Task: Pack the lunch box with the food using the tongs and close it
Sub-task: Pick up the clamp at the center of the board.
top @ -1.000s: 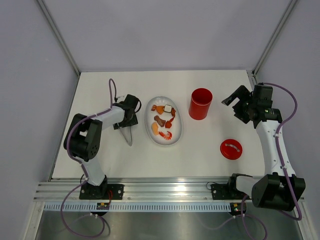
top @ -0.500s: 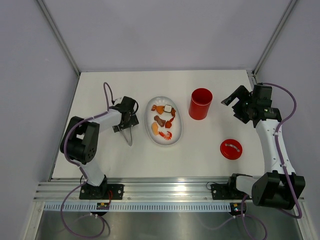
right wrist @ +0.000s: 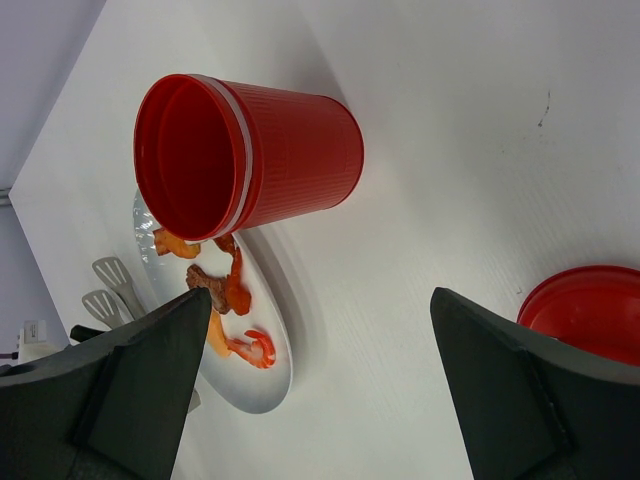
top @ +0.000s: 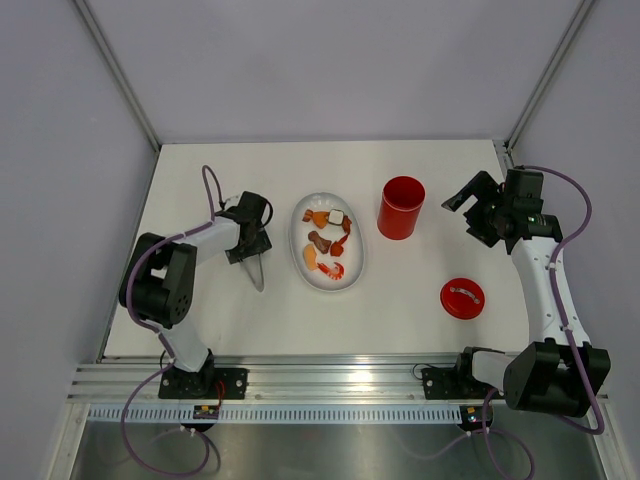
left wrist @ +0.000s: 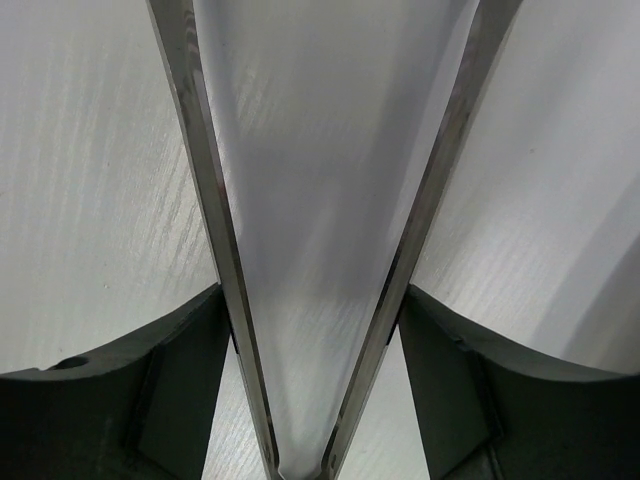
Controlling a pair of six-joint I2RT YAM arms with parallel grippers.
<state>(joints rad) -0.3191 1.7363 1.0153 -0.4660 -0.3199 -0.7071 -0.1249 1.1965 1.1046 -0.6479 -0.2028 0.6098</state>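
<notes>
The silver tongs (top: 256,272) lie flat on the table left of the plate, tips toward the far edge. My left gripper (top: 248,243) sits low over their arms. In the left wrist view both tong arms (left wrist: 205,180) run between my fingers (left wrist: 180,370), which press on their outer sides; left gripper (left wrist: 312,292). The red lunch box (top: 401,207) stands upright with no lid on. Its lid (top: 461,297) lies flat to the near right. The food (top: 328,245) is on the white plate. My right gripper (top: 470,207) hangs open to the right of the lunch box (right wrist: 250,155).
The white oval plate (top: 300,262) lies between the tongs and the lunch box. In the right wrist view the plate (right wrist: 262,385), food (right wrist: 235,290), lid (right wrist: 590,310) and right gripper (right wrist: 320,300) show. Grey walls close in the table on three sides.
My left gripper has edged slightly left and back along the tongs, with its fingers now against the tong arms. The right arm has not moved.
</notes>
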